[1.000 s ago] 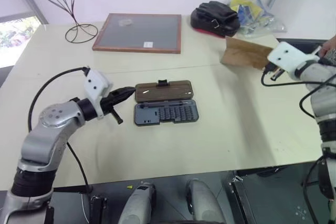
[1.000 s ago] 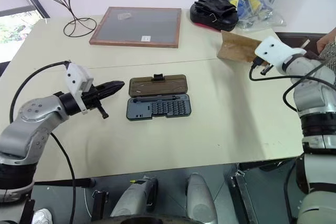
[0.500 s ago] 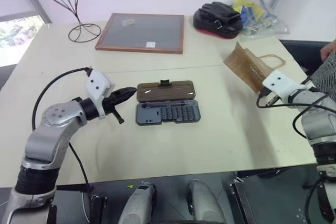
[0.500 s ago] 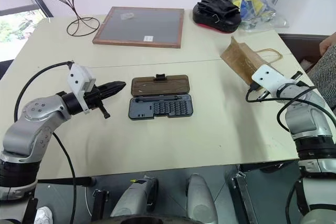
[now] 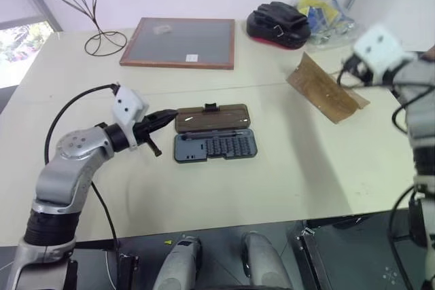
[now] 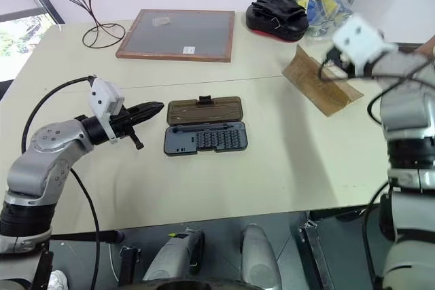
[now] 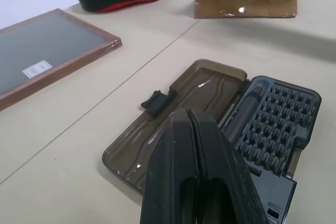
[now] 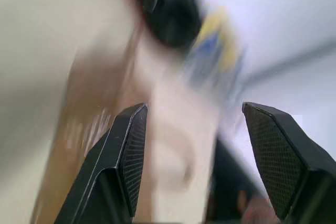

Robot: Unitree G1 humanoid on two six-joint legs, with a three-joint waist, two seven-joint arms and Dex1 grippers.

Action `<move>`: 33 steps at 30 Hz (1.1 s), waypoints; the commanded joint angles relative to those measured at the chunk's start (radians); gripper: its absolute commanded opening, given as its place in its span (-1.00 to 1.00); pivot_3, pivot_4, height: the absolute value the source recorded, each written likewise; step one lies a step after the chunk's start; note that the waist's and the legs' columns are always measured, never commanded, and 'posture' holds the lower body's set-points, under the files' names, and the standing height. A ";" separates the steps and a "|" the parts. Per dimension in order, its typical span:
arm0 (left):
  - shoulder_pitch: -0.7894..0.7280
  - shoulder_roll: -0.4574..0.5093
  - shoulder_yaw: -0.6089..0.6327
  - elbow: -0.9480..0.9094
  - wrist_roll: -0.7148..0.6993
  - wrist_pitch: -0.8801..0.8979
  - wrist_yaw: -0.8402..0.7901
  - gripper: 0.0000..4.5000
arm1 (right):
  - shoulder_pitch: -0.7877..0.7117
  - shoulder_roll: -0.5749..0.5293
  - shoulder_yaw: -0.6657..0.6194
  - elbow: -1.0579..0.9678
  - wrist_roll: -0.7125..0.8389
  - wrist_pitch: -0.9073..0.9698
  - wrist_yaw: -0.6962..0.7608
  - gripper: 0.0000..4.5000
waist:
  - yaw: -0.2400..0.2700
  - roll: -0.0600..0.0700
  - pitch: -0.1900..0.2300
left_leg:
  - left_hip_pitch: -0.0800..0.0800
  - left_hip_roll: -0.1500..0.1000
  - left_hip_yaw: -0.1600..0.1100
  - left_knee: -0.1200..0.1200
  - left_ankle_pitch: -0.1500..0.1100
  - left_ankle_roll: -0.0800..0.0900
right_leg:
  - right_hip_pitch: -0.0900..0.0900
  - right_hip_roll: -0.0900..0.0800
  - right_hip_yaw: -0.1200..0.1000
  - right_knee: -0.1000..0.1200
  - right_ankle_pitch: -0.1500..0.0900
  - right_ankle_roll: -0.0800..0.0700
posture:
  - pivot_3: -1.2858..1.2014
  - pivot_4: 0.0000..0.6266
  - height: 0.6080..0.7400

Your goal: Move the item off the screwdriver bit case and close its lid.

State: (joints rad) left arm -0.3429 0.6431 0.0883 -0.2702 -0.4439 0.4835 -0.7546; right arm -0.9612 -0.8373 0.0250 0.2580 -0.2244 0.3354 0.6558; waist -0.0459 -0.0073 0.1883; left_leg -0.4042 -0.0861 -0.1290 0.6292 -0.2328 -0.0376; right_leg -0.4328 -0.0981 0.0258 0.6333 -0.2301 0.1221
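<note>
Head views: paper bag (image 5: 326, 88) lies on bench (image 5: 292, 168) well right of open bit case (image 6: 205, 139), right hand (image 8: 191, 156) spread and empty; left wrist view: left hand (image 7: 195, 177) pressed together near lid (image 7: 181, 111), should get under its far edge to flip it.

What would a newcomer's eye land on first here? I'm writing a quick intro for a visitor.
Mid-table, the screwdriver bit case lies open, its smoky-brown lid flat behind the tray of bits, with the left hand shut beside it. Toward the right edge the brown paper bag rests apart from the case, the right hand open near it.
</note>
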 commanded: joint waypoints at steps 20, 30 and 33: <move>0.108 -0.038 -0.035 -0.036 0.004 0.014 -0.026 -1.00 | -0.206 0.465 0.235 0.602 0.069 -0.360 0.245 0.32 | 0.001 -0.003 -0.001 | -0.002 0.002 -0.004 0.000 0.002 -0.003 | -0.003 0.000 0.000 0.000 0.001 -0.001 | 0.03 -0.52 0.90; 0.121 -0.071 -0.099 0.006 0.039 -0.006 -0.030 -1.00 | -0.204 0.485 0.238 0.647 0.057 -0.375 0.277 0.32 | 0.001 -0.002 -0.001 | -0.002 0.002 -0.004 0.000 0.001 -0.003 | -0.003 0.000 0.000 0.000 0.001 -0.001 | 0.03 -0.52 0.90; 0.116 -0.099 -0.127 0.073 0.072 -0.049 -0.028 -1.00 | -0.215 0.495 0.239 0.684 0.048 -0.383 0.273 0.32 | 0.001 -0.002 -0.001 | -0.002 0.002 -0.004 0.000 0.001 -0.003 | -0.002 0.000 0.000 0.000 0.001 -0.001 | 0.03 -0.52 0.90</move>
State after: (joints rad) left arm -0.2164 0.5472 -0.0286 -0.2158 -0.3930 0.4713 -0.7834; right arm -1.1368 -0.3503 0.2695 0.9368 -0.1761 -0.0307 0.9299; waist -0.0446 -0.0098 0.1870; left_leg -0.4062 -0.0839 -0.1332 0.6296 -0.2313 -0.0403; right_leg -0.4354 -0.0976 0.0254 0.6337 -0.2288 0.1214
